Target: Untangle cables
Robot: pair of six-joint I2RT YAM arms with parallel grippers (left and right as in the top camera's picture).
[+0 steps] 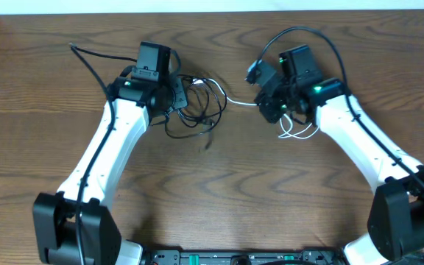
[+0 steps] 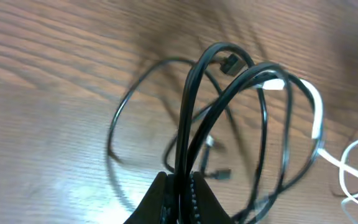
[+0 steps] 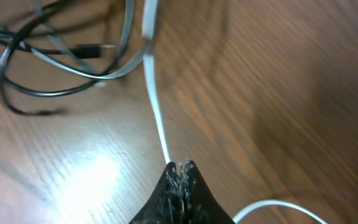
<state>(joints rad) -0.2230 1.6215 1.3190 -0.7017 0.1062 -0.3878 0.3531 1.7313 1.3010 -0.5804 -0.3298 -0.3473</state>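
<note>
Currently I read both end effectors as pressed together on cord. The left end effector (image 2: 180,182) pinches strands of the black cable (image 2: 190,106). Its loops rise from the tips and fan away, and the rest of the coil hangs above the bench (image 1: 234,191) on the side toward the right arm. The right end effector (image 3: 182,167) pinches the white cable (image 3: 156,112), which runs straight out from its tips and passes into the black coil. In the overhead view this white run lies roughly along the line joining the two end effectors, nearly taut, with slack white loops behind the right one. My judgement: separation turns on that axis. Drawing the arms apart along it would either slide the white cable out of the black loops or cinch them; I cannot tell which.
</note>
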